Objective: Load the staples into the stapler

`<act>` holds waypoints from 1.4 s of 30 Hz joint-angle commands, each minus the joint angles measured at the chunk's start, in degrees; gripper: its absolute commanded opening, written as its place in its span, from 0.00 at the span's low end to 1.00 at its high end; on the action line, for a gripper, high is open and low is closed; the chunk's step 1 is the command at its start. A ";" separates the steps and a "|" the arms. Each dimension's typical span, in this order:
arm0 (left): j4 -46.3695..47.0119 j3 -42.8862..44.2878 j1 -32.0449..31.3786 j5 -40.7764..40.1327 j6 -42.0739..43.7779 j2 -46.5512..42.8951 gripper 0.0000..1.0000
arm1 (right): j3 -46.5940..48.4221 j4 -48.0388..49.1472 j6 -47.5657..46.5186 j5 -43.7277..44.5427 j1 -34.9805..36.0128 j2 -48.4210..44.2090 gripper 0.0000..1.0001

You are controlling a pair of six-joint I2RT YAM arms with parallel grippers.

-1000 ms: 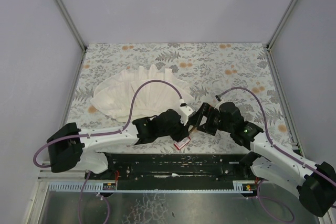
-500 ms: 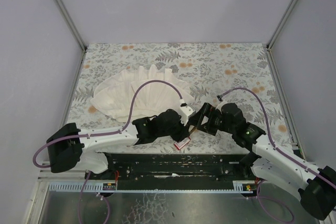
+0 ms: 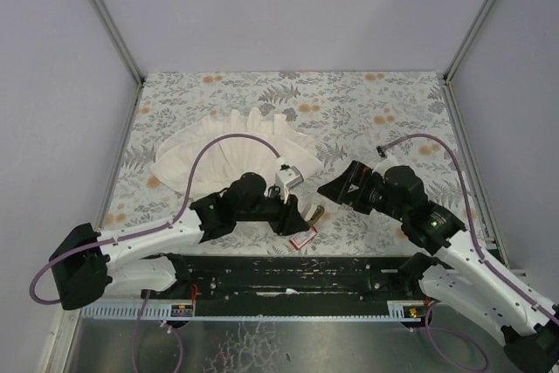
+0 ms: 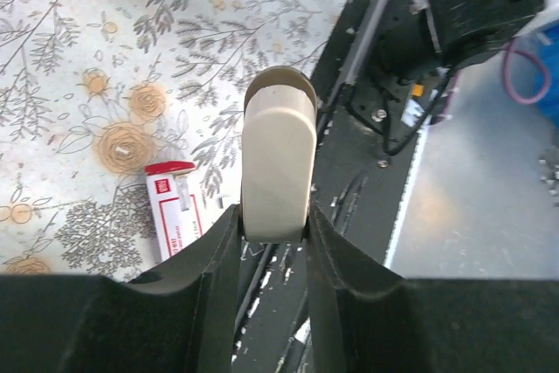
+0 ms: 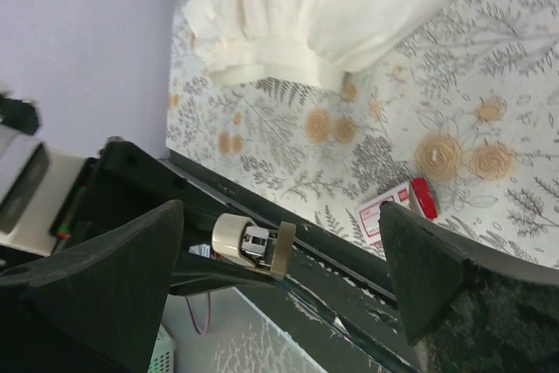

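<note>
My left gripper [image 3: 303,215] is shut on the stapler [image 3: 317,212], a small one with a beige body and silvery metal inside. In the left wrist view the stapler [image 4: 278,159] stands up between the jaws of the left gripper [image 4: 273,220]. The red box of staples [image 3: 303,238] lies on the table just below it, and also shows in the left wrist view [image 4: 177,207]. My right gripper [image 3: 336,188] is open and empty, a little right of the stapler. In the right wrist view the stapler [image 5: 253,246] and the red box [image 5: 397,207] show between the spread fingers of the right gripper [image 5: 279,272].
A big white pleated cloth [image 3: 236,155] lies behind the left arm on the flowered table [image 3: 393,111]; it also shows in the right wrist view [image 5: 332,6]. A black rail [image 3: 288,272] runs along the near table edge. Walls close in both sides.
The two grippers have parted. My right gripper has let go and drawn back to the right. My left arm has risen a little, keeping the stapler.
</note>
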 commanded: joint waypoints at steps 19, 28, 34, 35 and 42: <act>1.90 4.22 4.05 4.93 -3.06 -0.91 0.00 | 5.15 5.68 4.55 -12.35 0.73 6.24 0.99; 1.42 4.15 4.07 2.69 -2.53 -1.41 0.00 | 8.74 1.56 1.10 -10.45 5.62 10.63 0.00; 1.08 3.73 4.11 3.93 -2.44 -1.30 0.00 | 9.48 0.50 1.59 -7.55 5.66 9.58 0.77; 1.09 3.72 4.07 4.28 -2.44 -1.24 0.00 | 9.84 0.16 1.48 -7.12 5.66 9.48 0.96; 0.34 3.70 4.14 5.97 -2.51 -1.08 0.00 | 12.14 -4.56 -1.23 1.24 5.66 5.78 0.99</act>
